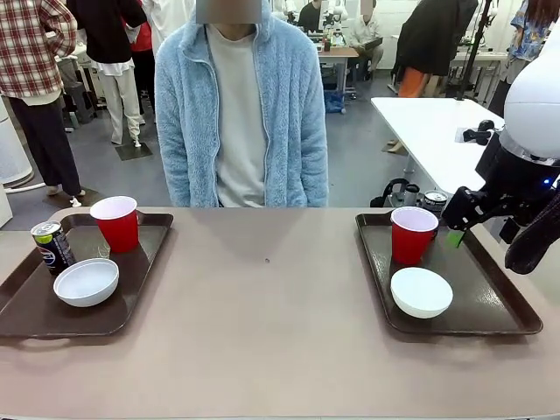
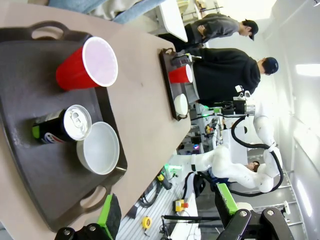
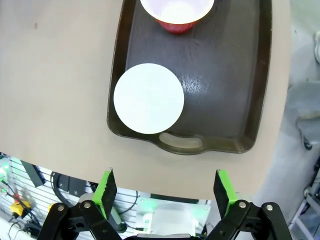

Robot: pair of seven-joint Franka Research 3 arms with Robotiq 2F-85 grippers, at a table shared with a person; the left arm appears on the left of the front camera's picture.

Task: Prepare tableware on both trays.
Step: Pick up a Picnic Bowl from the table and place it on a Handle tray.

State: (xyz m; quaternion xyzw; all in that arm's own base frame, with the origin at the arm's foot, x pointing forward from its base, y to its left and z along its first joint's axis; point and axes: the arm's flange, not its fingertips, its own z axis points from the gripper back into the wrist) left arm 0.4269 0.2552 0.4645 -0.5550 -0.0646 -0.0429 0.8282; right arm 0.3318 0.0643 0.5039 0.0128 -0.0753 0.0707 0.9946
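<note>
Left tray point(image 1: 26, 306) is complete: red cup point(image 1: 116, 223), Pepsi can point(image 1: 52, 247), bowl point(image 1: 86, 282). Right tray point(image 1: 499, 302) has cup point(image 1: 412, 234) and bowl point(image 1: 421, 291), the dark can point(image 1: 433, 202) on it behind. Right end effector point(image 1: 457, 229) gapes wide, empty; left end effector point(image 2: 167, 217) likewise.

two dark brown trays: one point(image 1: 26, 306), another point(image 1: 507, 302). two red cups, one point(image 1: 116, 223) and one point(image 1: 412, 234) just beside the right gripper point(image 1: 455, 223). two white bowls: one point(image 1: 86, 282), the other point(image 1: 421, 291) below that gripper. one pepsi can point(image 1: 52, 246), one dark can point(image 1: 434, 202) behind the gripper.
</note>
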